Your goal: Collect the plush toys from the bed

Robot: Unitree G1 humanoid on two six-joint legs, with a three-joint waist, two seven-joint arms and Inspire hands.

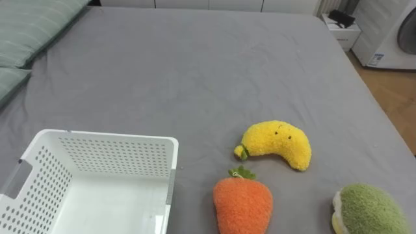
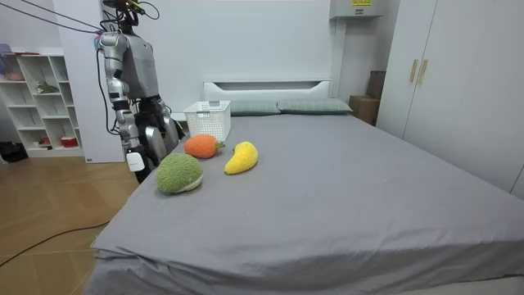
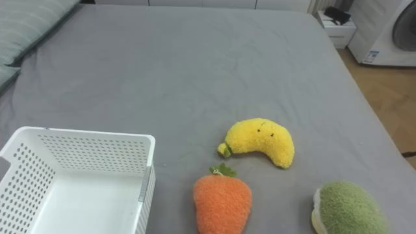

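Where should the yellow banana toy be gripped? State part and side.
Grip the yellow banana toy across its thick middle, coming down from above: it lies flat on the bed, its arch bowed away from the robot. Probably avoid the stem end; the carrot toy lies close there.

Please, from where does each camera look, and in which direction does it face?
Left eye view: on the robot's head, looking down over the bed at the white basket, banana toy, carrot toy and green toy.
Right eye view: beside the first, same direction, same scene.
Room view: off the bed's foot corner, facing the headboard; the robot stands at the bedside, arms lowered.
Shared: all three see the white basket and the toys.
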